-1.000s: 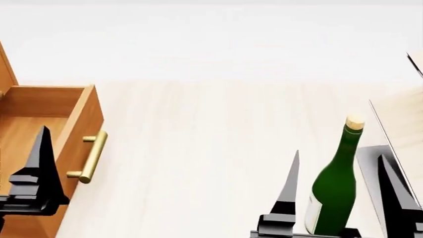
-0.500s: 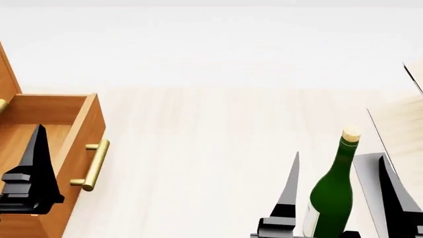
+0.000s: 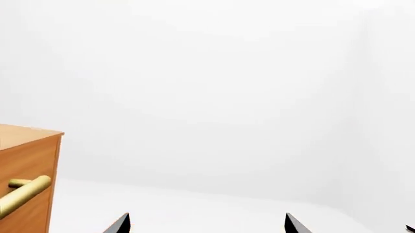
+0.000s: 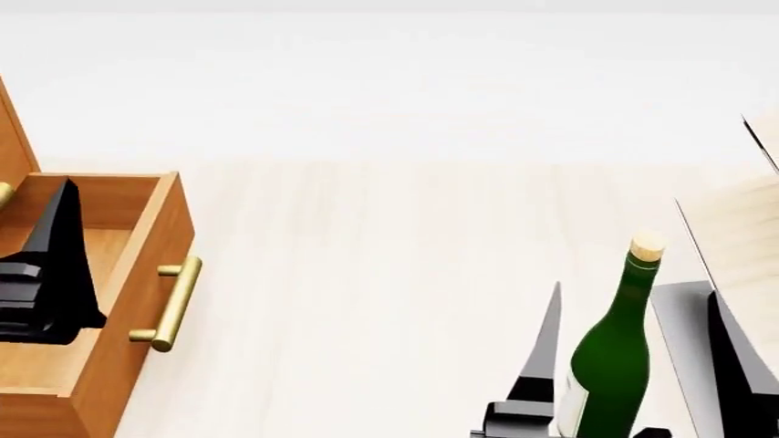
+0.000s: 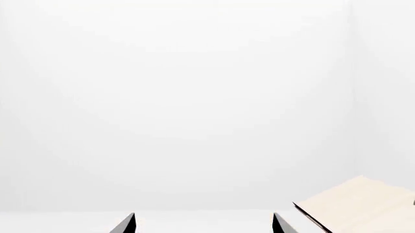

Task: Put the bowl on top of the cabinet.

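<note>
Bowl unseen; cabinet (image 4: 109, 301) cropped, drawer open; both grippers' fingers apart, empty.

A pale, whitewashed wooden tabletop (image 4: 389, 301) with faint lengthwise grain fills the lower head view and ends at a straight far edge. Beyond it lies a plain white floor, bright and evenly lit, without distinct shadows. Both wrist views face blank white walls (image 3: 214, 97) meeting at a soft vertical corner. A thin light-wood panel (image 5: 363, 206), possibly part of a rack, juts in at the right.
</note>
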